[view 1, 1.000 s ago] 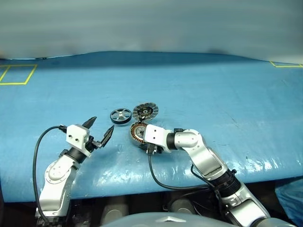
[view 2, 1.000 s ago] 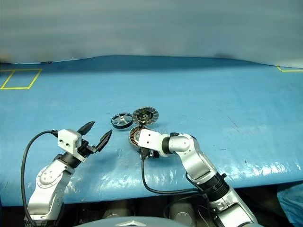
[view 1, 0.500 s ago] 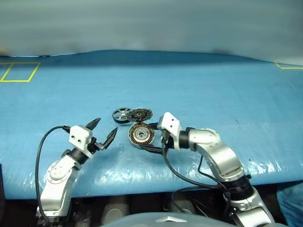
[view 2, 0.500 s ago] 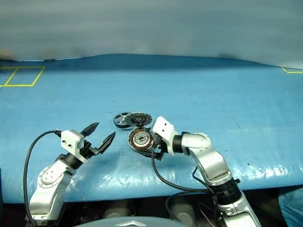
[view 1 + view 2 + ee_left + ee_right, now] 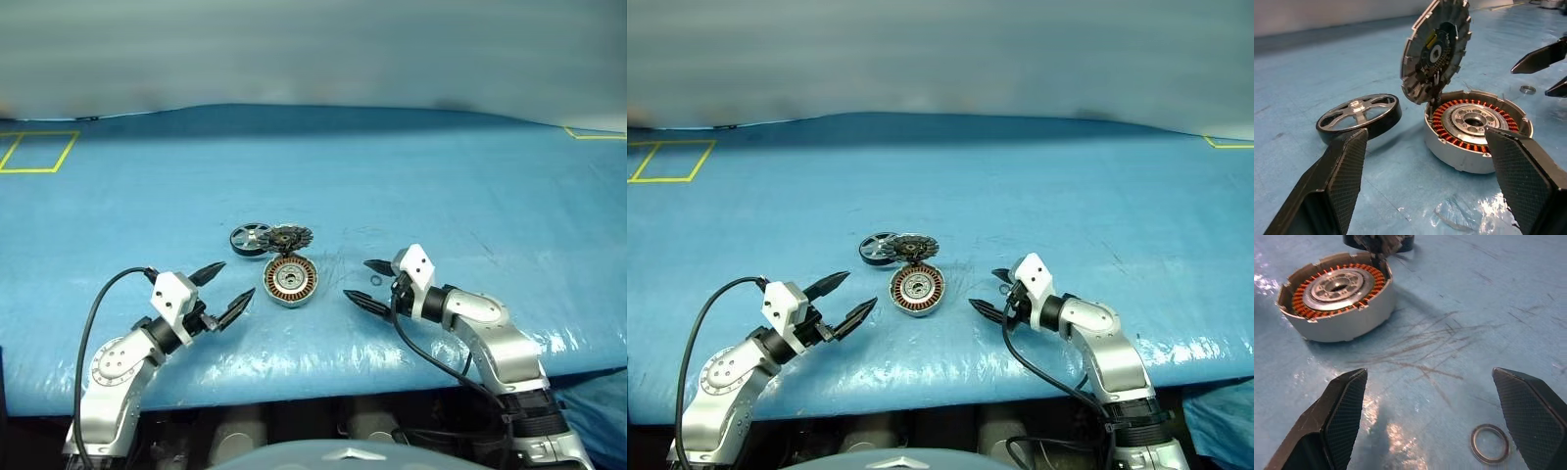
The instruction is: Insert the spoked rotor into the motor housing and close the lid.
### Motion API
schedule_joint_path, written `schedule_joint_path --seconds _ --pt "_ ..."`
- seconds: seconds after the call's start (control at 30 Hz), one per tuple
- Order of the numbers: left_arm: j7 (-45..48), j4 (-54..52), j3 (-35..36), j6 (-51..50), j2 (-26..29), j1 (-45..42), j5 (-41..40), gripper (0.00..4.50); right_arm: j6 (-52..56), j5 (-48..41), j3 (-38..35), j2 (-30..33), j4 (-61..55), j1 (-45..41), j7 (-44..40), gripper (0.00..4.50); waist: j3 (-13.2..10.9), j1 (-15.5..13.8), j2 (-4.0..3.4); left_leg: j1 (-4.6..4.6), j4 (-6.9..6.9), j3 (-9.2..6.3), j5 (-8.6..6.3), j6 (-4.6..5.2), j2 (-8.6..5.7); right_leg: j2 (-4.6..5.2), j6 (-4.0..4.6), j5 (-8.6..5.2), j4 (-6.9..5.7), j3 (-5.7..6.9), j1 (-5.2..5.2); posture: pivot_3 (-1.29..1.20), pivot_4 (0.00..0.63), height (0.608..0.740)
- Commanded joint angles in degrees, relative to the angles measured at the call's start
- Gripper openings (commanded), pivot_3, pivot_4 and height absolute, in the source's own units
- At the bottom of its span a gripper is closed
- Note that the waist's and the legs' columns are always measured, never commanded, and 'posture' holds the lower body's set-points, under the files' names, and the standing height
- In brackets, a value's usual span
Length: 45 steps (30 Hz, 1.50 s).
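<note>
Copper-wound motor housing (image 5: 291, 281) is sitting uncovered; lid (image 5: 1436, 49) is leaning on its rim, spoked rotor (image 5: 251, 239) is lying beside; left gripper (image 5: 222, 294) and right gripper (image 5: 366, 284) are both hovering spread, empty.

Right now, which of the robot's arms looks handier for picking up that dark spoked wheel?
Probably the left. The spoked rotor lies on the left gripper's side, beyond its open fingers, while the right gripper, also open, sits across the motor housing, whose lid stands tilted up.

Robot test lab, blue-covered workbench (image 5: 411, 176), yellow tape markings (image 5: 34, 152)
</note>
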<state>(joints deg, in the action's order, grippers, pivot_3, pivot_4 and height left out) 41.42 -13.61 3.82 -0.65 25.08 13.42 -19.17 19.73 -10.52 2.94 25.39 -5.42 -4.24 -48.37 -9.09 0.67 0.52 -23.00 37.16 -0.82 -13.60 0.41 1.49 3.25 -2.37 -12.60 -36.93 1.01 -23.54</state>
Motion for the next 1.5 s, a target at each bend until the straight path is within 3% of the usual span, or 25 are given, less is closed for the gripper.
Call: schedule_joint_path --seconds 0.03,0.47,0.57,0.83,1.17,1.5 --pt "0.42 -1.46 -0.04 0.45 0.13 -0.37 -0.58 4.07 -2.35 1.2 0.2 0.99 1.09 -0.75 1.39 4.3 0.0 -0.04 0.0 0.0 0.0 0.03 0.0 0.0 0.0 0.0 -0.01 0.01 0.01 -0.04 0.0 0.0 0.15 0.74" --pt "-0.18 -0.84 -0.69 0.47 -0.07 -0.92 0.23 4.07 -2.56 3.76 0.3 5.67 3.38 0.81 3.46 4.3 0.01 -0.08 0.02 0.04 0.02 0.2 0.0 0.01 -0.02 -0.01 -0.09 0.05 0.03 -0.26 0.0 0.0 0.15 0.74" --pt "-0.38 -0.77 -0.79 0.53 -0.16 -1.12 0.38 4.07 -0.55 3.75 1.1 6.35 3.81 1.27 3.32 3.73 0.03 -0.15 0.05 0.04 0.04 0.22 0.0 0.01 -0.03 -0.01 -0.11 0.06 0.03 -0.28 0.02 0.0 0.15 0.74" --pt "-0.59 -1.01 -0.6 0.08 -0.1 -0.8 0.28 4.07 1.42 4.5 2.74 6.61 3.88 1.39 4.03 1.09 0.16 -0.14 0.23 0.15 0.12 0.22 0.0 0.01 -0.01 -0.01 -0.12 0.07 0.02 -0.29 0.13 0.0 0.15 0.74" --pt "-0.39 -0.93 -0.51 -0.15 0.38 -0.5 0.48 4.07 3.22 -2.95 5.27 1.79 -4.75 -1.06 0.15 1.09 0.22 0.18 0.34 0.16 0.06 0.27 -0.01 0.01 0.07 -0.1 -0.12 0.08 0.0 -0.37 0.05 0.0 0.15 0.74" --pt "-0.12 -0.71 -0.38 -0.16 0.29 0.3 0.25 4.07 3.39 -2.31 14.09 -3.28 -9.42 -7.93 -0.48 1.09 0.15 -0.18 0.24 0.08 0.02 0.28 -0.01 0.01 0.07 -0.12 -0.1 0.09 0.02 -0.39 -0.04 0.0 0.15 0.74"
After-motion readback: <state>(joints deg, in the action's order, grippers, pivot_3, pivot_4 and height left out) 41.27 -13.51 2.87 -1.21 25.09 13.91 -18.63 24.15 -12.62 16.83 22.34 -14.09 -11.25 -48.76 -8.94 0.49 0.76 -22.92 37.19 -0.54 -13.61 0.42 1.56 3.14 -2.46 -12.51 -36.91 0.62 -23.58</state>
